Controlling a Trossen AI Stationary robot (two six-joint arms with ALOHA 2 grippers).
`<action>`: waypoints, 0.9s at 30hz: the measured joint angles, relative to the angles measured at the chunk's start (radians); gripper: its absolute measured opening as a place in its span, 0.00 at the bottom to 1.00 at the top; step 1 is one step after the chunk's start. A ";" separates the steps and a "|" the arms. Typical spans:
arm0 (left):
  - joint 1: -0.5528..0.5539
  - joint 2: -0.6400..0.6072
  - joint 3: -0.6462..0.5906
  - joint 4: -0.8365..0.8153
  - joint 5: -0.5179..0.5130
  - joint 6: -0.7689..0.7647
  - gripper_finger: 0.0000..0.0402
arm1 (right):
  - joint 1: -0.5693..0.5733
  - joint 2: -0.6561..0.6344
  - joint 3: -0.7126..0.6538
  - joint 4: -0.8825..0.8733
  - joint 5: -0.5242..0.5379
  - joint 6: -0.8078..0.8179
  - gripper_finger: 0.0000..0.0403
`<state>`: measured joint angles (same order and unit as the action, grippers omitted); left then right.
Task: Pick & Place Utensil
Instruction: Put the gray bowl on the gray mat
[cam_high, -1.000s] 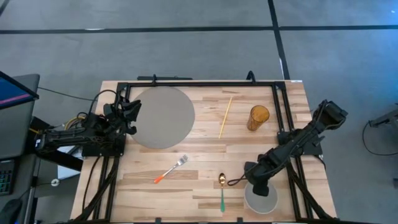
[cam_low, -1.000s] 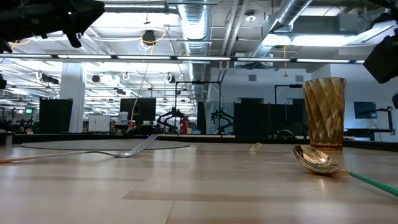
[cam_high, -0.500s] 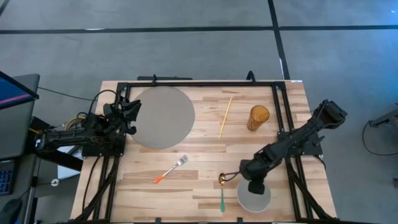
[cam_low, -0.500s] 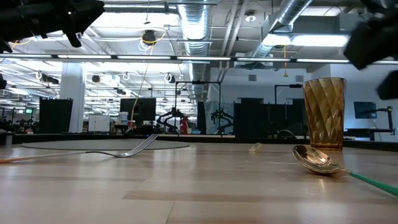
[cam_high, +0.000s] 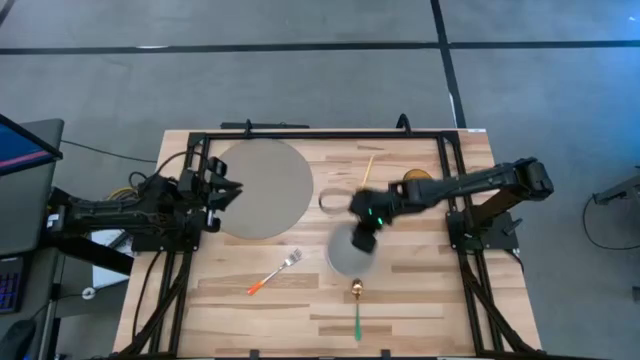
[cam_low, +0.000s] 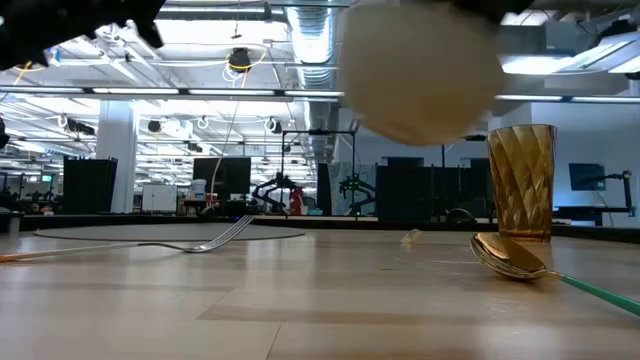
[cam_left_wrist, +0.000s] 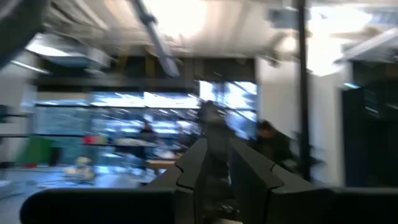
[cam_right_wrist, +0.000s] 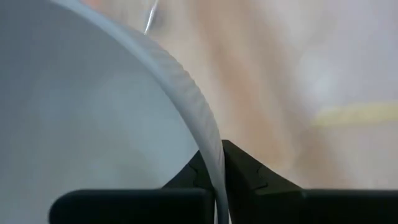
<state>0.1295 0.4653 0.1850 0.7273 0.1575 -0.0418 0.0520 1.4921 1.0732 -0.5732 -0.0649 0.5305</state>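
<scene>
A pale grey bowl (cam_high: 350, 255) is up in the air over the table's middle, seen blurred in the low view (cam_low: 420, 75). My right gripper (cam_high: 366, 222) is shut on its rim. A gold spoon with a green handle (cam_high: 357, 305) lies flat near the near edge, its gold end toward the bowl. An orange-handled fork (cam_high: 275, 272) lies to the spoon's left. My left gripper (cam_high: 228, 190) waits with slightly open fingers at the left edge of the round grey plate (cam_high: 262, 188). My right gripper holds the bowl by its rim (cam_right_wrist: 211, 146), pinched with one finger (cam_right_wrist: 196, 171) inside the bowl and the other finger (cam_right_wrist: 242, 171) outside. The bowl is lifted clear of the table and reaches from the gripper toward the near edge.
An amber cup (cam_high: 417, 184) stands far right of centre, partly under my right arm. A thin wooden stick (cam_high: 362, 180) lies beside it. A black frame (cam_high: 320, 133) runs along the far, left and right edges. Bare wood (cam_high: 240, 310) lies near left.
My right gripper has carried the bowl from the near right corner up and toward the far left, past the spoon, to over the table's middle. The bowl has been lifted clear of the table. My left gripper has shifted slightly toward the right.
</scene>
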 joint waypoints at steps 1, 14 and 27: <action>0.000 0.043 0.022 0.002 0.035 0.000 0.16 | -0.033 0.000 0.001 0.046 0.038 -0.003 0.02; 0.000 0.636 0.369 -0.142 0.127 0.249 0.28 | -0.260 0.002 0.002 0.062 0.128 0.126 0.00; 0.001 0.898 0.450 -0.166 -0.302 0.341 0.34 | -0.297 0.002 0.002 0.051 0.497 0.218 0.01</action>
<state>0.1306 1.3636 0.6350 0.5616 -0.1441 0.2996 -0.2455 1.4940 1.0748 -0.5219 0.4317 0.7489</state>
